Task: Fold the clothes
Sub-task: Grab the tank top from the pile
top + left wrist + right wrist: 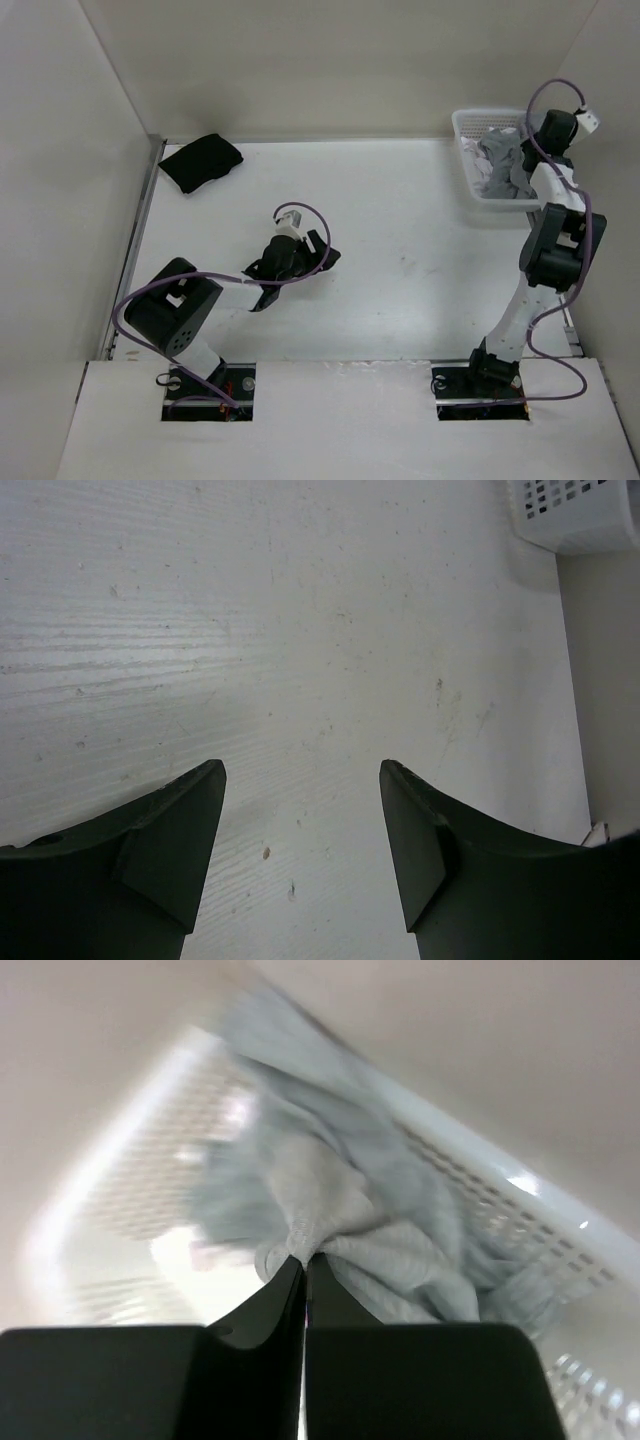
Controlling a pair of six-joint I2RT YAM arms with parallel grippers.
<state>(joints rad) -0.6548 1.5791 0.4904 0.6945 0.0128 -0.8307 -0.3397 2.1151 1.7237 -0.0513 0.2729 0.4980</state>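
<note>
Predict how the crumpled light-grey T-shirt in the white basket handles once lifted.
Likely floppy: the light-grey knit T-shirt puckers where the right pincer pinches it. Its soft crumpled folds suggest it will hang and stretch, not hold shape. Trailing folds may drag on the white perforated plastic basket wall.

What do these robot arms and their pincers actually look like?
The left arm and right arm have chunky black joint housings and white links, each trailed by a looping purple cable. The left pincer and right pincer each have two flat, dark, tapering fingers. No markings visible.
</note>
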